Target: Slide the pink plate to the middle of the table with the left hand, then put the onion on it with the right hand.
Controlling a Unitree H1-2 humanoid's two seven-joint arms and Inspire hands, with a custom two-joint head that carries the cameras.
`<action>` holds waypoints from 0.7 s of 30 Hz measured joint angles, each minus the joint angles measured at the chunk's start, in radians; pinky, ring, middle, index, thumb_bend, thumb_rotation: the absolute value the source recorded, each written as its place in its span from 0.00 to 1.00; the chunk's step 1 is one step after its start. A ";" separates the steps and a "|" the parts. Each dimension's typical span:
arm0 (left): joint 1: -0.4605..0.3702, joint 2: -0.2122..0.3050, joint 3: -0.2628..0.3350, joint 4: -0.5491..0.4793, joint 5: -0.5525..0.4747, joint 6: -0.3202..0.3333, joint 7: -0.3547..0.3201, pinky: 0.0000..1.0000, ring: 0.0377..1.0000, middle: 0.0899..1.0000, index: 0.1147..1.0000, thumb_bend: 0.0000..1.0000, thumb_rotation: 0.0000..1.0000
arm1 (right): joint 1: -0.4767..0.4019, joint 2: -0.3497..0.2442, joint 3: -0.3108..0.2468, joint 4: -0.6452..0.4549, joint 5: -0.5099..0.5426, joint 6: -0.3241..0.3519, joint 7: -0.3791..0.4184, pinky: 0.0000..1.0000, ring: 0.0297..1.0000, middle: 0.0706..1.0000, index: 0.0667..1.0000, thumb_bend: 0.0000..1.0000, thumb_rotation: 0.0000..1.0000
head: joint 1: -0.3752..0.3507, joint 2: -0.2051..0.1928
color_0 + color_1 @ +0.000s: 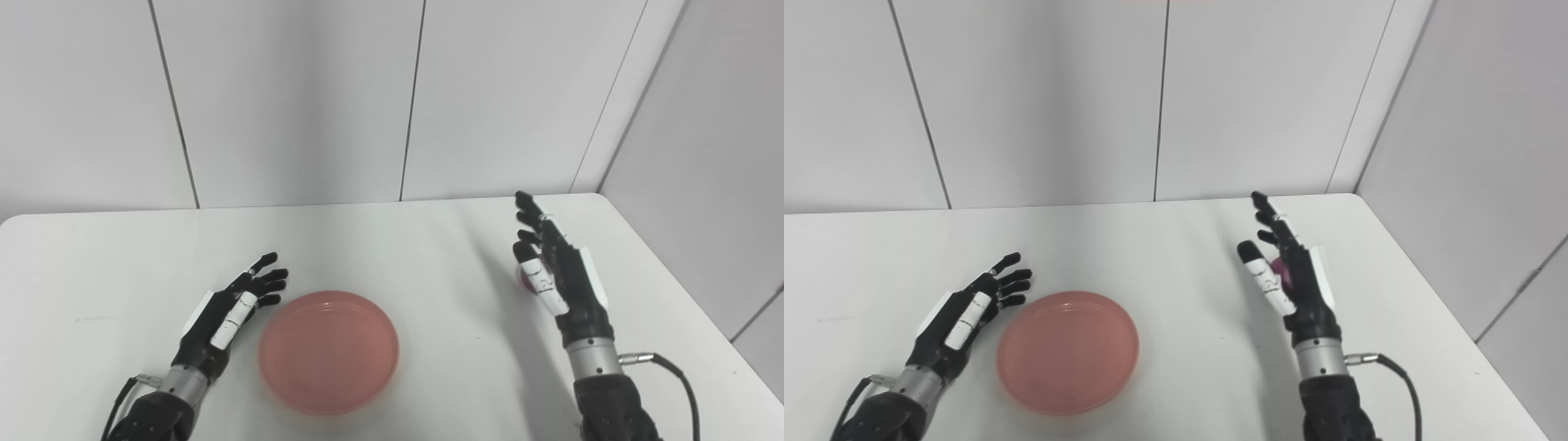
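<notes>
The pink plate point(329, 350) lies empty on the white table point(380, 245), near the front edge and a little left of centre. My left hand point(229, 309) rests open on the table just left of the plate, fingers spread and pointing away from me, not touching the rim. On the right side my right hand point(560, 275) stands upright and open, fingers stretched out. The purple-red onion point(1281, 269) shows only as a small patch between the thumb and the palm; most of it is hidden by the hand. I cannot tell whether the hand touches it.
White wall panels close off the table at the back and on the right. The table's right edge point(686, 288) runs close to my right arm. A cable point(674, 367) loops out from the right wrist.
</notes>
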 measured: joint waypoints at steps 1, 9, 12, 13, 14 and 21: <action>-0.001 0.000 0.001 0.002 0.000 -0.001 -0.002 0.84 0.84 0.83 0.87 0.78 0.88 | -0.008 -0.021 -0.003 0.012 -0.021 0.000 0.000 0.86 0.91 0.92 0.90 0.90 1.00 | -0.002 -0.002; -0.006 0.000 0.006 0.013 0.000 -0.005 -0.010 0.85 0.85 0.84 0.87 0.78 0.87 | -0.058 -0.147 0.013 0.081 -0.198 0.020 0.019 0.77 0.88 0.89 0.89 0.89 0.94 | -0.008 -0.006; -0.009 0.001 0.006 0.018 0.000 -0.006 -0.013 0.85 0.85 0.84 0.87 0.79 0.87 | -0.081 -0.206 0.042 0.087 -0.300 0.053 0.066 0.73 0.84 0.87 0.88 0.91 0.88 | -0.006 -0.006; -0.010 0.001 0.006 0.020 0.000 -0.007 -0.013 0.85 0.85 0.84 0.87 0.79 0.87 | -0.090 -0.216 0.044 0.088 -0.320 0.065 0.074 0.73 0.83 0.86 0.88 0.92 0.87 | -0.006 -0.006; -0.011 0.001 0.007 0.021 0.000 -0.008 -0.014 0.85 0.85 0.83 0.87 0.80 0.87 | -0.102 -0.223 0.049 0.095 -0.348 0.078 0.080 0.72 0.83 0.85 0.88 0.94 0.81 | -0.009 -0.006; -0.013 0.002 0.006 0.023 0.000 -0.009 -0.016 0.85 0.85 0.84 0.87 0.79 0.87 | -0.162 -0.264 0.101 0.189 -0.451 0.126 0.148 0.64 0.83 0.87 0.85 1.00 0.46 | -0.008 -0.006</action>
